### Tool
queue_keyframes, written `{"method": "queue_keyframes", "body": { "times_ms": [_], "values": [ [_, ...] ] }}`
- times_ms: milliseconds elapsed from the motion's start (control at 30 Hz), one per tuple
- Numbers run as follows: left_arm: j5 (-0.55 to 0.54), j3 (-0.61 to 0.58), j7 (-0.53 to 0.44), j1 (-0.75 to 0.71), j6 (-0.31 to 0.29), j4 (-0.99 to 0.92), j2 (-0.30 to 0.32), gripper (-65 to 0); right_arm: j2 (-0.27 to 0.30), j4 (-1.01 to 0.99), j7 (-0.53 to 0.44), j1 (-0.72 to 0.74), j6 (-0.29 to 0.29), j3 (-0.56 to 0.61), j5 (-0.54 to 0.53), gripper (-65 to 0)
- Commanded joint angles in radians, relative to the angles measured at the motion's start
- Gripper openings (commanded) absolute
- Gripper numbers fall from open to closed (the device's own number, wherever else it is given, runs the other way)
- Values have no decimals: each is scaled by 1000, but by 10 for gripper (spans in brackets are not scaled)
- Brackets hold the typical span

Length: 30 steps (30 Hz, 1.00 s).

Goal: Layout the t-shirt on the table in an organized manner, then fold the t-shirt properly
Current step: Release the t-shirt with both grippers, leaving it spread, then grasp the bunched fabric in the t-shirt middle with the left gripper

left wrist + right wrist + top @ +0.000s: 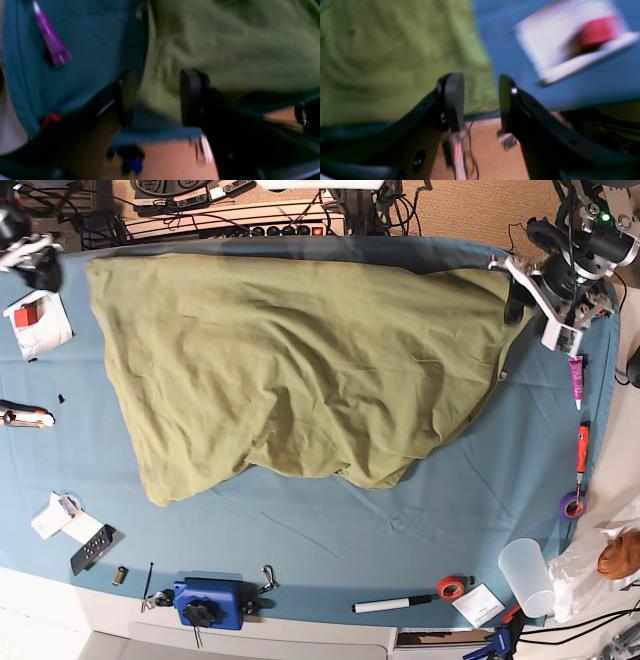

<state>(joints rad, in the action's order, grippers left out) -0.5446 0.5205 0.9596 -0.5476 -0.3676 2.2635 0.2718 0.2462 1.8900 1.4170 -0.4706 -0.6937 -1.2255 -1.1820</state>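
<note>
Both grippers stand with their jaws parted and nothing between them. Left gripper (157, 98) hangs over the far corner of the table (95, 37), its two black pads apart with a fold of the t-shirt (225, 45) showing beyond the gap, and no pad pinches the cloth. To one side of this gripper a purple tube (51, 37) lies on the blue-teal cover. Right gripper (481, 102) hovers at the opposite far corner with a clear gap between its pads; the olive-green shirt's edge lies just past one pad, and a white card with a red block (572, 42) lies on the cover beyond the other. From the base view the t-shirt (300, 370) spreads between the two grippers across the far half of the table (330, 530), wrinkled, its near edge uneven and bunched.
</note>
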Motion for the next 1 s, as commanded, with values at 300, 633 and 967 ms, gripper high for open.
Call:
{"method": "queue_keyframes", "body": {
  "times_ms": [300,633,967],
  "values": [
    [-10,5,-132,208,-5,-57,11,-362,95,14,-45,114,-4,114,47,-417],
    [-95,-131,-152,409,-204,-409,55,-362,97,14,-158,262,43,460,295,-418],
    [-56,-401,-137,643,-174,-697,108,-362,97,14,-216,323,90,702,514,-418]
  ]
}}
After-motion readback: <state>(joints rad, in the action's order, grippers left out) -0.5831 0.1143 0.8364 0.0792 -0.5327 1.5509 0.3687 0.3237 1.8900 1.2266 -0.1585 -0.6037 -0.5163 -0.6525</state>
